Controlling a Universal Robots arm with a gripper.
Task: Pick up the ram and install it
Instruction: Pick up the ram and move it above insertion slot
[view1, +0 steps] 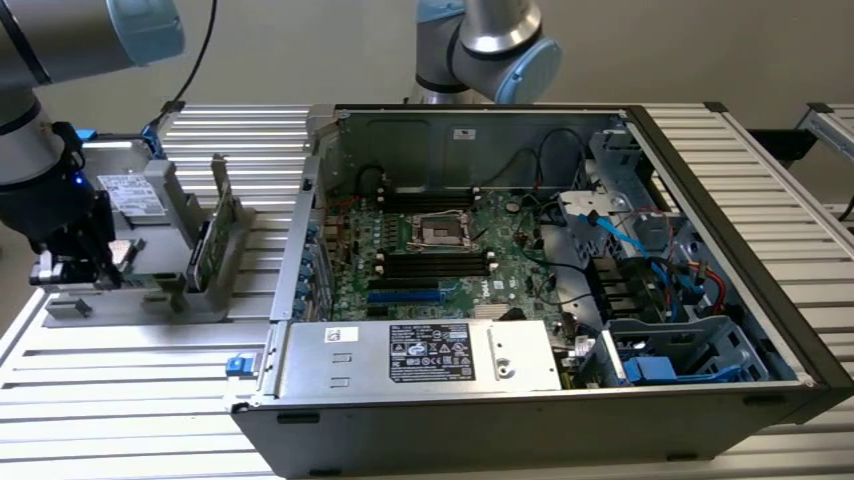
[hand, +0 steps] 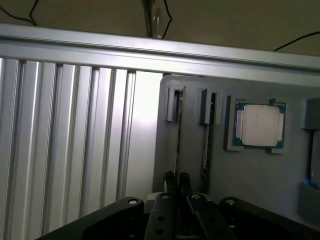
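Note:
The ram (hand: 178, 135) is a slim dark strip seen edge-on, held just above the grey holder (hand: 250, 170). My gripper (hand: 177, 180) has its two dark fingers pressed close on either side of the strip's near end, shut on it. A second similar strip (hand: 206, 145) stands in the neighbouring slot. In the exterior view my gripper (view1: 78, 268) is low over the grey holder (view1: 147, 290) on the exterior view's left, well away from the open computer case (view1: 534, 270). Black memory slots (view1: 430, 262) lie on the motherboard beside the processor socket (view1: 441, 228).
A square silver processor chip (hand: 260, 125) lies in a pocket of the holder beside the strips. A taller green card (view1: 207, 245) stands upright in the holder between my gripper and the case. Ribbed aluminium table (view1: 120, 370) surrounds everything. A second arm's base (view1: 487, 45) stands behind the case.

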